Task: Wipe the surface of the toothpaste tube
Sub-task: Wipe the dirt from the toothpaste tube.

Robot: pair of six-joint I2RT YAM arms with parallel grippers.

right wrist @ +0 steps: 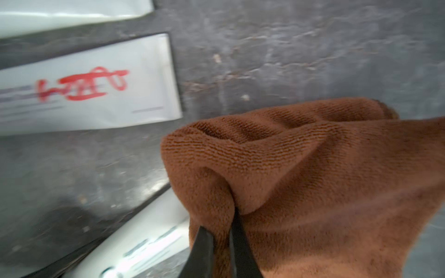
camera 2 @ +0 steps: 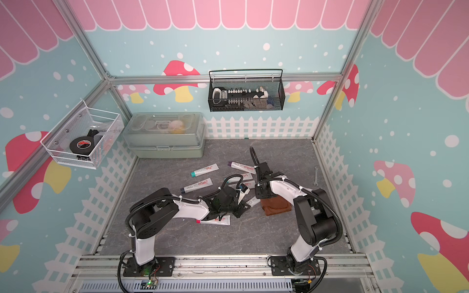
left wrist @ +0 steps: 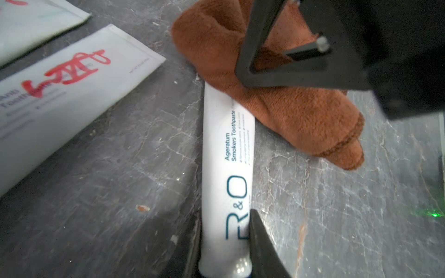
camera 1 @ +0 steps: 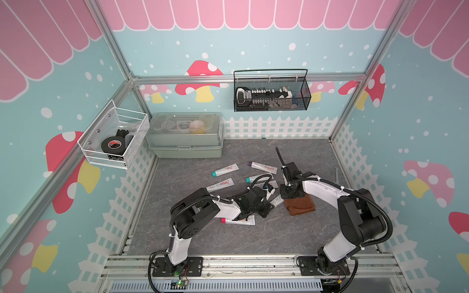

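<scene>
Wiping under way. Left hand (left wrist: pixel 224 240) clamps toothpaste tube (left wrist: pixel 228 149); right hand (right wrist: pixel 221 243) pinches cloth (right wrist: pixel 313 180) over the end farthest from that hand. Result there hidden.

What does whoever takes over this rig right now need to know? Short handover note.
Left gripper: shut on the held toothpaste tube near its cap end; the tube lies on the table.
Right gripper: shut on the brown cloth.
The cloth lies over the tube's far end. The bare part shows print only, no red.
Done: tube pinned, cloth gripped and set on the tube.
Left: finish the wipe; what is under the cloth is hidden. The neighbouring tube bears a red scribble.
</scene>
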